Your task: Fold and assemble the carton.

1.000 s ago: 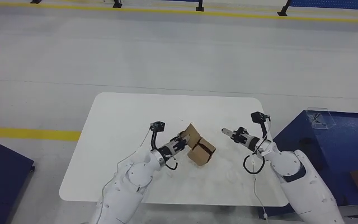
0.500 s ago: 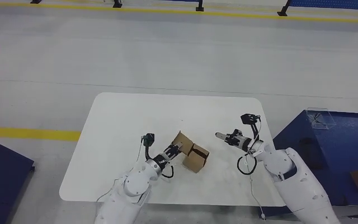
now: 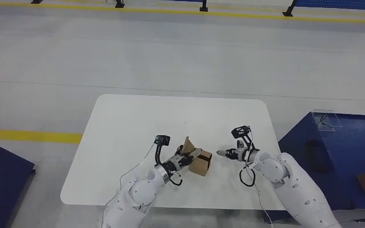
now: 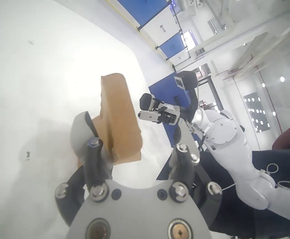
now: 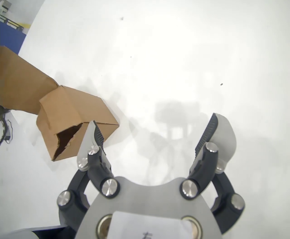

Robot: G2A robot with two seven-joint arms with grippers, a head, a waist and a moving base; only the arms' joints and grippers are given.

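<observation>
1. Floor (image 3: 171, 57): pale grey and broad on every side. A yellow line (image 3: 34, 135) runs in from the left toward the tabletop. The left wrist view adds blue partition panels (image 4: 145, 9) and a bright hall beyond.
2. Tabletop (image 3: 125, 125): white with rounded corners, and it carries the task's thing.
3. Blue cabinet (image 3: 336, 142): stands just beside the right edge of the tabletop.
4. Carton (image 3: 201, 162): brown and part-folded, resting on the tabletop right of centre, toward the near edge. One flap stands up on its far-left side. From the top its left side is covered by the left arm's tool. The right wrist view (image 5: 68, 108) shows a ragged gap between its panels with a dark interior. The left wrist view (image 4: 120, 113) shows the raised flap's broad face.
5. Left end effector (image 3: 183, 161): at the left side of the carton. In its own view (image 4: 129, 129) the fingers are spread wide; the flap lies against one finger and stands apart from the other.
6. Right end effector (image 3: 221, 154): just right of the carton and pointing at it. Its fingers are spread wide and hold nothing (image 5: 154, 131). One finger overlaps the corner of the carton in that view, so I cannot tell whether they touch. It also appears across the flap in the left wrist view (image 4: 142, 108).
7. Clear box (image 3: 326, 119): sits on top of the blue cabinet.
8. Dark specks (image 5: 221, 84): a few, scattered on the tabletop.
</observation>
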